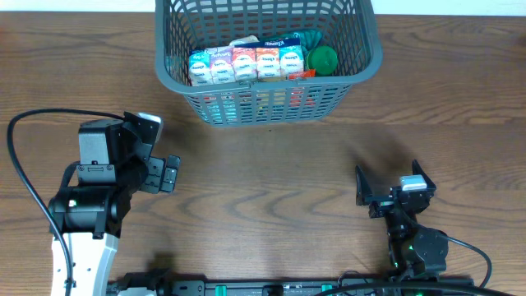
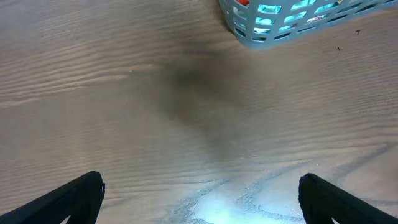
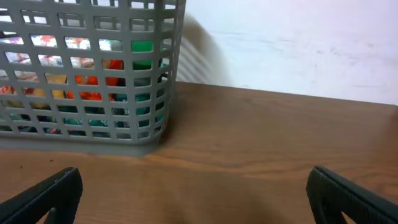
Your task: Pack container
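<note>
Left pincer [image 1: 170, 174], lower left of frame, fingers spread, holds nothing. Right pincer [image 1: 390, 182], lower right, likewise spread and holds nothing. Wooden table [image 1: 271, 181] between them. Grey container [image 1: 263, 103] stands at top centre, holding a row of packets [image 1: 246, 64] and a green round item [image 1: 322, 59].

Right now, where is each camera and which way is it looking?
Overhead: above the table, looking straight down at the container; both arms show, with the left gripper and right gripper.
Left wrist: on the left arm, tilted down over the table toward a container corner; its two fingertips show.
Right wrist: low on the right arm, looking level at the container's side; its fingertips show.
Shared: all three see the container.
</note>
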Motion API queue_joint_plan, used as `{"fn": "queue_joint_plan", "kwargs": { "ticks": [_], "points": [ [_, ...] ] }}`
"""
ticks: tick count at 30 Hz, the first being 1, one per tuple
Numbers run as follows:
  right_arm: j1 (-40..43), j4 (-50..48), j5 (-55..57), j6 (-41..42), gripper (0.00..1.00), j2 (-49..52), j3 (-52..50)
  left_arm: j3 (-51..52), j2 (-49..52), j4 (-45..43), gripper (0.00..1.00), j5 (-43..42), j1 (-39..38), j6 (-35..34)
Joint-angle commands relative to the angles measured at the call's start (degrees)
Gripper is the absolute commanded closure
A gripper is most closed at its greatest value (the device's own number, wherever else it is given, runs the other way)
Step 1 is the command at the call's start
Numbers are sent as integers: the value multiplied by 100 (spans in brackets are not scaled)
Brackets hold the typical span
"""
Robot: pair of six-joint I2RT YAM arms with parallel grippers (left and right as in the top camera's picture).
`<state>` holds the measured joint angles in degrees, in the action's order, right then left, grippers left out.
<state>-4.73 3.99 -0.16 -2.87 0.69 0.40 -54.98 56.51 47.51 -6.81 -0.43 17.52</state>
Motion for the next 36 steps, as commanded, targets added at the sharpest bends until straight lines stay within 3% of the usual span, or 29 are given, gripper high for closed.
{"fn": "queue_joint_plan", "kwargs": {
  "ticks": [1, 19, 24, 28, 32, 36],
  "points": [
    [-92, 31, 81, 111, 1, -42, -9, -33, -2, -7, 2, 70, 26, -87],
    [-92, 31, 81, 111, 1, -42, -9, -33, -105, -4, 1, 68, 20, -87],
    [-92, 31, 81, 111, 1, -42, -9, -26, -774, 286, 2, 400, 17, 85],
    [-92, 31, 81, 111, 1, -42, -9, 302, -1764, 439, 1, 55, -118, -4],
    [-92, 31, 81, 111, 1, -42, -9, 1182, -2959, -310, 1, -177, -153, -328],
    [-92, 31, 81, 111, 1, -42, -9, 2441, -4098, -1792, 1, -151, -153, -348]
  ]
}}
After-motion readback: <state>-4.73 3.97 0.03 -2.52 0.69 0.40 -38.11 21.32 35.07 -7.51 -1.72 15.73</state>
